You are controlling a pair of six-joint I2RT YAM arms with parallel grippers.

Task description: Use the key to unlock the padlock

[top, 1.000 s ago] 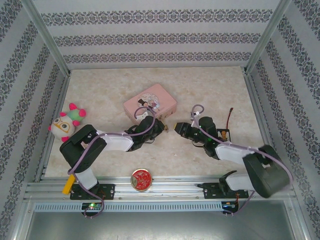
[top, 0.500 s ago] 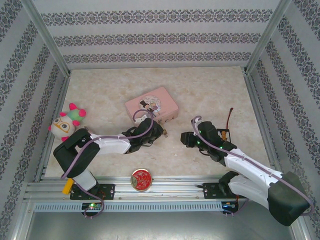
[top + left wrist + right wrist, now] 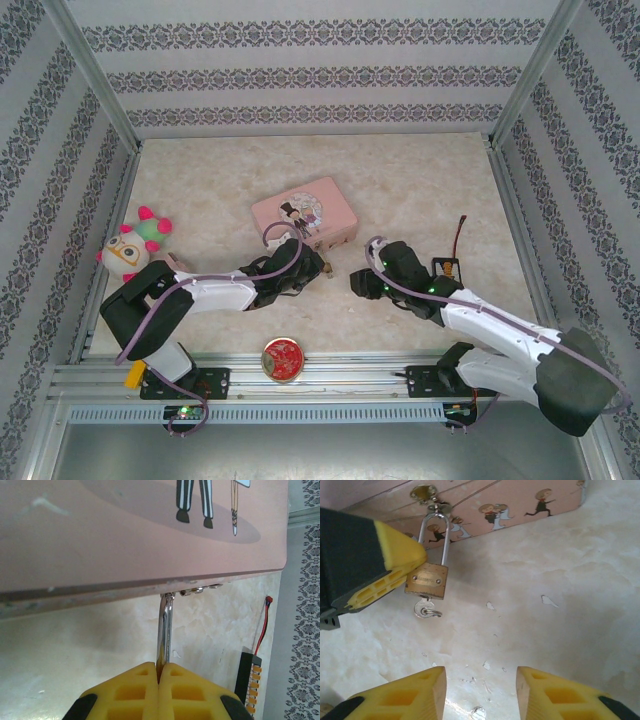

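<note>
Right, the padlock (image 3: pixel 426 581) hangs off the hasp (image 3: pixel 423 491) of the pink tin box (image 3: pixel 520 515), upper left in the right wrist view, with the key (image 3: pixel 423 608) already seated in its lower end. The left pincer (image 3: pixel 160 672) has its yellow pads pressed together on the silvery shackle (image 3: pixel 165 625), pinning the lock from the left of the frame. The right pincer (image 3: pixel 480 680) sits at the bottom of the frame, fingers well apart, nothing between them, lined up a little to the right of the key. The long axis runs from top of frame to bottom, tipped slightly left at the bottom: shackle up at the hasp, brass body below it, key bow and its little ring poking out at the lower left, towards the right pincer. Whether the body rests on the marbled surface (image 3: pixel 560 605) or hangs just off it, I cannot tell. As for handling, it looks small, rigid and dense, with smooth brass faces likely to slip, and free to swing on the hasp unless braced. The key is thin and flat; I would pinch the bow across its broad faces and twist about the lock's long axis, gently, because so small a bow offers little purchase.
</note>
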